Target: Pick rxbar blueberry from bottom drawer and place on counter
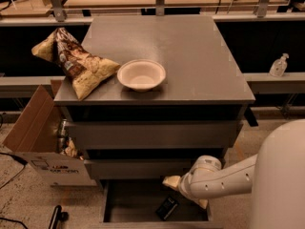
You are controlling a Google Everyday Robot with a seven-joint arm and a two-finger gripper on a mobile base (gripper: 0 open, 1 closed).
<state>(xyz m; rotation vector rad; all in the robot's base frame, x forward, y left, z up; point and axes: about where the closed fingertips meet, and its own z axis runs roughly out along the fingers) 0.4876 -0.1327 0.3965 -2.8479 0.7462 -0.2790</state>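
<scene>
Camera view: the small flat rxbar blueberry in its dark blue-black wrapper (167,207) lies on the dark floor of the shallow grey metal bottom drawer (125,209). The drawer is pulled open at the lower centre of the frame, and the bar sits right of the floor's middle, turned at a slant. The gripper (187,192) hangs over the right part of that drawer, just above and to the right of the bar, at the end of the white arm (228,180) that reaches in from the lower right. The gripper is wide open, and it does not touch the bar.

Above the open drawer, two plain grey drawer fronts (152,135) are shut. The broad matte grey counter (190,51) fills the upper middle of the frame. On its left front part stands a round white bowl (141,74), and a crinkled tan-and-brown chip bag (76,67) lies just left of the bowl, overhanging the counter's left edge. An open brown cardboard box (28,132) sits on the floor at lower left, and a clear pump bottle (279,66) stands on a ledge at the right.
</scene>
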